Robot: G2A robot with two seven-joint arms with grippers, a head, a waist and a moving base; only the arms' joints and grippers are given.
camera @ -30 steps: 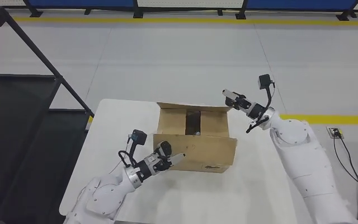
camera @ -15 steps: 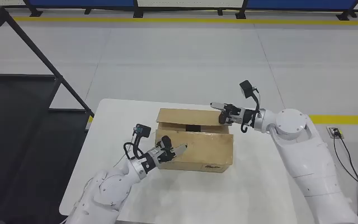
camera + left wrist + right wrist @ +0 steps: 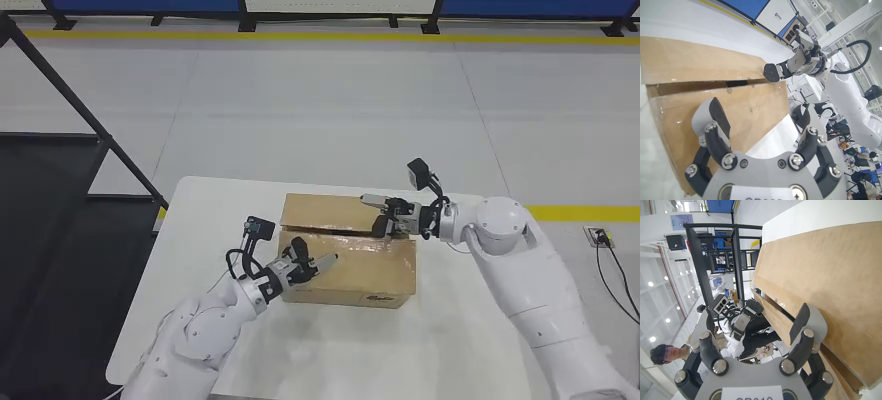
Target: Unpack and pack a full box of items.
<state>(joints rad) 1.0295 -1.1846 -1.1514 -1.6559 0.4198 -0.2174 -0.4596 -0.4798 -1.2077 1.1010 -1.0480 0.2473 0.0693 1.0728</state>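
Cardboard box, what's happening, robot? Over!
Brown cardboard box nearly shut, slit showing. Left end effector open, near side. Right end effector open, far side. Nothing blocking.

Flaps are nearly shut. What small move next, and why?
Probably ease the right hand down onto the far flap: its edge sits above the near flap, leaving a dark gap, and the open left hand is over the near one.

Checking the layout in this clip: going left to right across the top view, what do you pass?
Black rack → left gripper → right gripper → floor socket. The box overlaps both grippers, so it is left out.
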